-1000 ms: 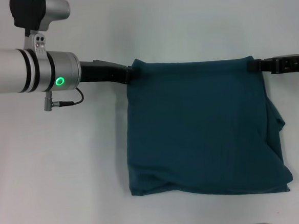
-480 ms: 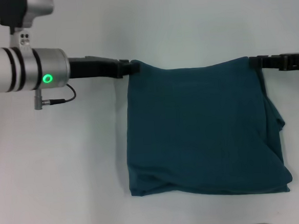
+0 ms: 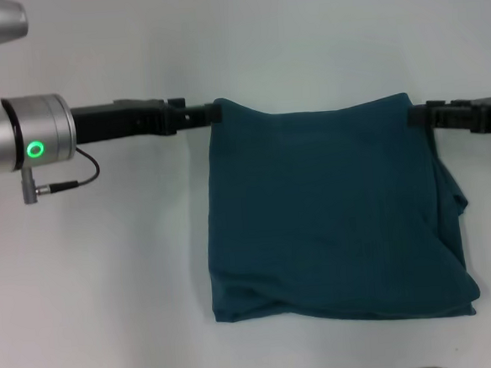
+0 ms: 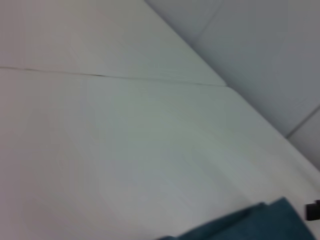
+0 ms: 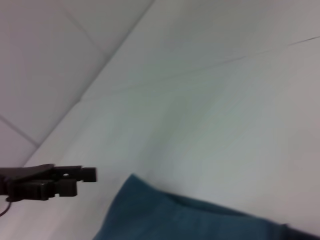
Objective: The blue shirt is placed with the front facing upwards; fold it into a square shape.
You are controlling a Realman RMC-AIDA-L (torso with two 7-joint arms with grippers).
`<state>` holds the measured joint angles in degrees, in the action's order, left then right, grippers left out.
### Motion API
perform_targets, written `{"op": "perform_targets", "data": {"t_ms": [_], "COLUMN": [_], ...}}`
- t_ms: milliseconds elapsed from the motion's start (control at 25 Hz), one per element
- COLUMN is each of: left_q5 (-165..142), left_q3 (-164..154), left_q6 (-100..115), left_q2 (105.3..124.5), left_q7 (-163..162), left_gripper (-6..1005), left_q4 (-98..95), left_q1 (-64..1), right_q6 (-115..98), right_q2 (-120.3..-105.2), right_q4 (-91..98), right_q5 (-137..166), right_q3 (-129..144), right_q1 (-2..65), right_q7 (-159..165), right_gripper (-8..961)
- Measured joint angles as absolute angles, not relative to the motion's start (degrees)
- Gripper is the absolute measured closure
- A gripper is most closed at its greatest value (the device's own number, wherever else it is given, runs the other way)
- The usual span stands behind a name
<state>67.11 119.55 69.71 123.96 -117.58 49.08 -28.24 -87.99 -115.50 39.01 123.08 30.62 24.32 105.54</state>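
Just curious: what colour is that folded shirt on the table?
The blue shirt is plain dark teal-blue, clearest in the head view.

White table (image 3: 134, 284), faint seam line, grey panelled wall (image 4: 260, 55)

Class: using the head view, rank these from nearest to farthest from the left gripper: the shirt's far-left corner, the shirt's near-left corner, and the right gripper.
1. The far-left corner of the blue shirt, right at the left gripper.
2. The near-left corner, on the same side but at the near edge.
3. The right gripper, across the shirt at its far-right corner.
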Motion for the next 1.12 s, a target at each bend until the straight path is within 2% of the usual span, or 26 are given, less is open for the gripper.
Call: {"op": "perform_targets", "data": {"t_ms": [80,320,520,960,1120], "left_q5": [68.3,70.5,70.9,71.1,71.1], "left_q3": [119.5,119.6,119.7,119.7,119.7], "left_q6": [72.4,77.7,78.9,78.7,78.7], "left_q2": [123.94,123.91,123.98,124.01,124.01], "left_q7": [-116.2,-112.2,-110.6,-109.5,-109.1], "left_gripper": [327,156,156,156,156], "left_q4": [48.6,47.7,45.3,43.4,43.4], "left_q1": [-27.8,-26.5,-26.3,-26.6,-26.7], "right_q6": [-89.2,-90.0,-88.4,-84.8,-85.9], "right_q2": [-115.77,-116.17,-116.28,-116.88,-116.88], "right_q4": [38.6,35.8,33.8,34.0,34.0], "right_q5": [123.3,124.2,124.4,126.6,126.2], "right_q3": [30.9,31.7,32.0,31.8,31.6], "right_q1": [24.2,24.1,24.1,25.1,25.5], "right_q7": [104.1,101.5,100.0,100.0,99.0], "right_gripper": [263,274,408,849,864]}}
